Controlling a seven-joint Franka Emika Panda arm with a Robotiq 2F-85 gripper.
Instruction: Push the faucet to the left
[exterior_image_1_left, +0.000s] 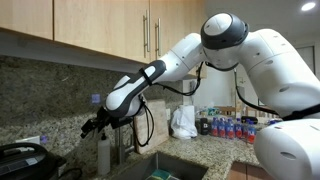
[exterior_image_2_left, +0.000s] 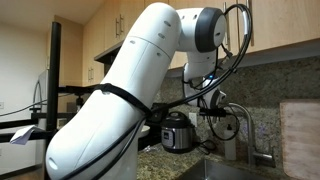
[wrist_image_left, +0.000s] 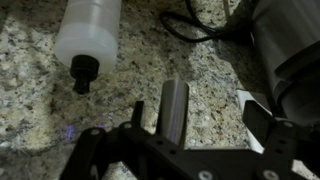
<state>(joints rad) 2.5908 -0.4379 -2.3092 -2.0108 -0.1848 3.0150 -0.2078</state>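
Brushed-steel faucet (wrist_image_left: 174, 105) is seen from above, standing between the spread jaws of the gripper (wrist_image_left: 198, 120), over a granite counter (wrist_image_left: 40, 100). A white soap bottle (wrist_image_left: 88, 30) stands nearby. The rounded steel could be slipped off, or the bottle knocked, were the push misjudged.

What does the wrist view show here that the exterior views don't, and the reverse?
Wrist only: the faucet seen end-on inside the open gripper, and the soap bottle from above. Exterior only: the arm, cabinets and sink. Both: granite counter, gripper and faucet.
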